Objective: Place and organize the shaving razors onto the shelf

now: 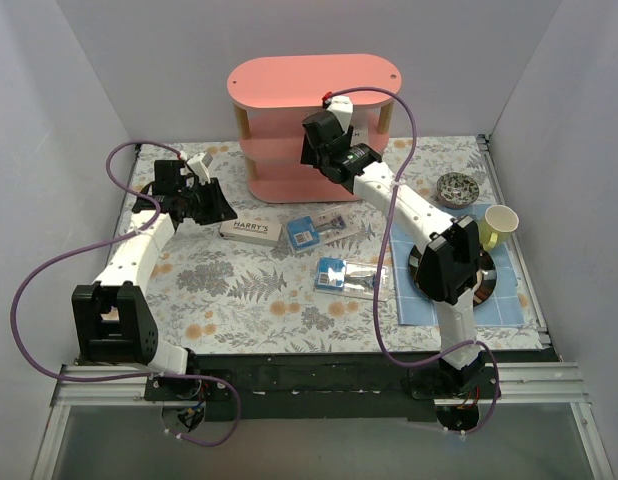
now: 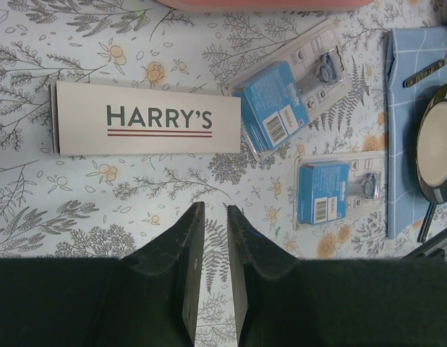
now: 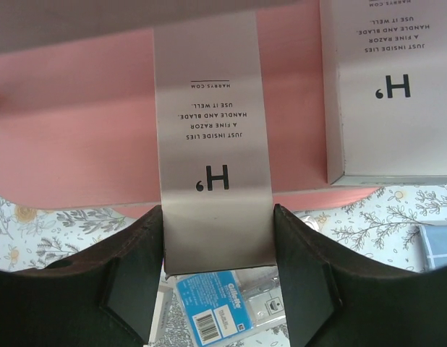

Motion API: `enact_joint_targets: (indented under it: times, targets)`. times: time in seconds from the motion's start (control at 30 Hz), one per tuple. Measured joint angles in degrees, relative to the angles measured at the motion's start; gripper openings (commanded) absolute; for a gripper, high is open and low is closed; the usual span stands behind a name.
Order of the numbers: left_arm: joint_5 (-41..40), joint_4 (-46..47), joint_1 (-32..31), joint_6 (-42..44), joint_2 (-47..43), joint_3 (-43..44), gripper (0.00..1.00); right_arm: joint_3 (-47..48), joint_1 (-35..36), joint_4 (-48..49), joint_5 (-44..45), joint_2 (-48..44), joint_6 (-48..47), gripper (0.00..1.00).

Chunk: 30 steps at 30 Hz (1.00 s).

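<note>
The pink shelf stands at the back of the table. My right gripper is shut on a white Harry's box and holds it end-first over a pink tier. My right gripper's jaws grip the box's near end. A second Harry's box lies on that tier to the right. A third Harry's box lies on the table. Two blue-card blister packs lie right of it, also in the left wrist view. My left gripper hovers near the table box, empty, jaws a narrow slit apart.
A blue checked mat at the right carries a dark plate. A yellow cup and a patterned bowl stand behind it. Cutlery lies on the mat. One blister pack lies below my right gripper.
</note>
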Motion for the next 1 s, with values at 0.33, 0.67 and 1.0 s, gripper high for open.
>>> enact_joint_targets:
  times: [0.33, 0.67, 1.0]
  targets:
    - [0.4, 0.2, 0.0, -0.2, 0.0, -1.4, 0.19, 0.8, 0.0, 0.9, 0.4, 0.9, -0.7, 0.54]
    - [0.7, 0.2, 0.0, -0.4, 0.0, -1.4, 0.19, 0.8, 0.0, 2.1, -0.6, 0.9, -1.5, 0.74]
    - [0.6, 0.2, 0.0, -0.4, 0.0, -1.4, 0.19, 0.8, 0.0, 2.4, -2.6, 0.9, -1.5, 0.99]
